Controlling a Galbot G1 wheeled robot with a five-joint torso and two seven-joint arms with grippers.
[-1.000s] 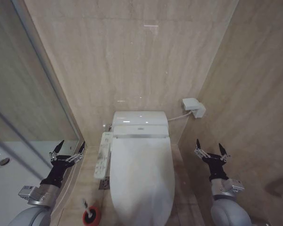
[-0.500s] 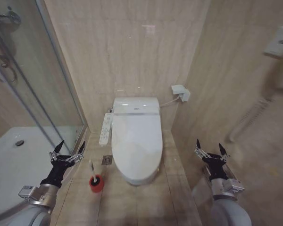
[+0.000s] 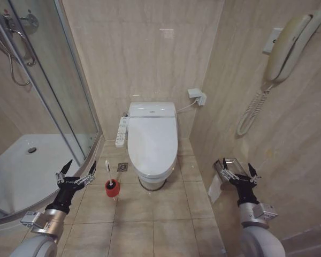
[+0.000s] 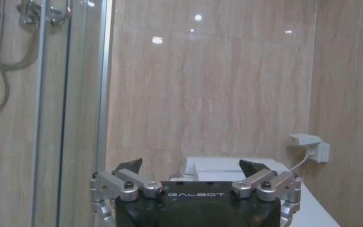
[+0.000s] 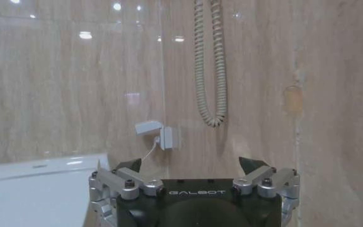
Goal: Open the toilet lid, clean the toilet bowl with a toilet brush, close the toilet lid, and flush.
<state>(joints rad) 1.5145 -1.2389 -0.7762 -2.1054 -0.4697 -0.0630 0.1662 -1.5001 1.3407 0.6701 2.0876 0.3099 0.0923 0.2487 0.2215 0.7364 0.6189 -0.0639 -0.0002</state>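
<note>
The white toilet lid lies shut over the toilet bowl, so the bowl's hollow is hidden. Left of the toilet, the toilet brush stands with its thin white handle up in a small red cup on the tiled floor. My left gripper hangs open and holds nothing, a short way left of the brush and nearer to me. My right gripper is open by the right wall, well right of the toilet. In the left wrist view the left gripper points at the toilet tank. In the right wrist view the right gripper is open too.
A glass shower door and curved shower tray fill the left. A control panel flanks the toilet's left side, and a floor drain lies near the brush. A wall phone and paper holder hang on the right wall.
The camera has drawn back from the toilet, which now looks smaller and farther off, with more floor, the shower and the wall phone in sight. Both grippers keep their pose.
</note>
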